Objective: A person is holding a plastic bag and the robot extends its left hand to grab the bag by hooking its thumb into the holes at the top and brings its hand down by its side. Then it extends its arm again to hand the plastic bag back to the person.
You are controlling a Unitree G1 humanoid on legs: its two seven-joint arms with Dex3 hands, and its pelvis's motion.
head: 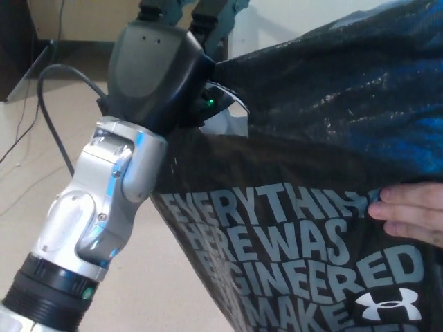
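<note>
Filling right half: one black bag (325,173), printed text facing camera. Open at bag's top hole at upper centre: one left hand (156,72), thumb hooked in. Gripping bag's right edge: one person's hand (412,216).

I can't see the tips of my left robot hand (159,76); the top edge cuts them off. Its thumb shows at the bag's hole. The bag runs off the right and bottom. The person's hand (408,214) is cut off too.
</note>
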